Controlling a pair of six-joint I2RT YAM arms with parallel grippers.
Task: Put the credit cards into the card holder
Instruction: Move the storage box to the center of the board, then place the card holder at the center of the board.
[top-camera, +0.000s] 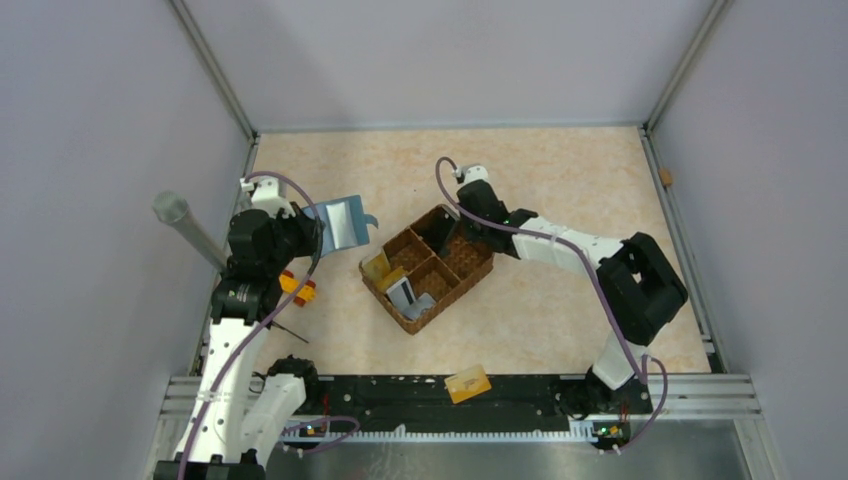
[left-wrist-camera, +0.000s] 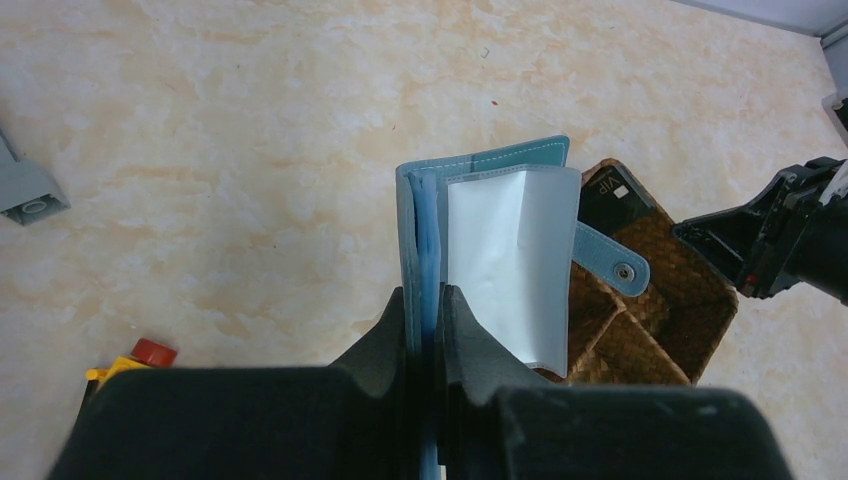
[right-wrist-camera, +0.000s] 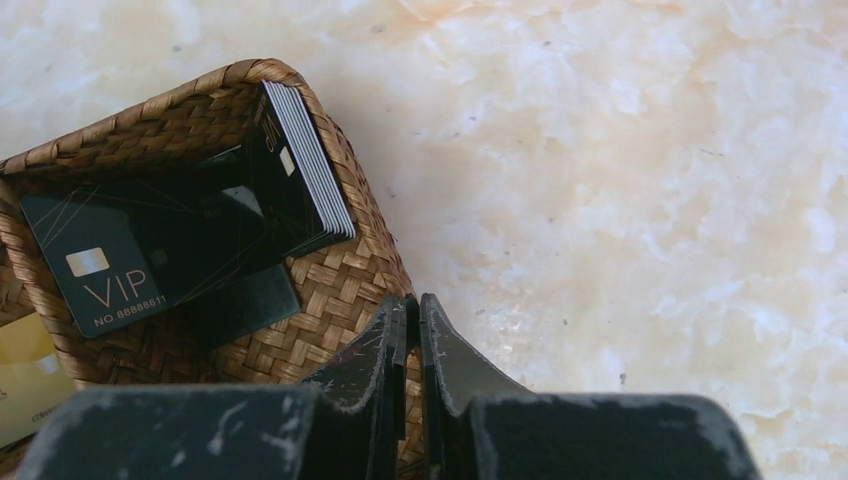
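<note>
Card holder (left-wrist-camera: 497, 163) upright in left hand (left-wrist-camera: 425, 305), wicker basket (left-wrist-camera: 662, 300) beyond.

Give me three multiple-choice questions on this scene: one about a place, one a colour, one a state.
1. Where does the gold card outside the basket lie? A on the black rail at the near edge; B at the table's far edge; C under the toy block.
2. What colour is the VIP card? A white; B black; C red.
3. How is the wallet? A shut flat on the table; B inside the basket; C held open by the left gripper.
Answers: 1 A, the top view shows it on the rail. 2 B, its face is black with pale lettering. 3 C, the gripper clamps its spine, its pages spread.
</note>
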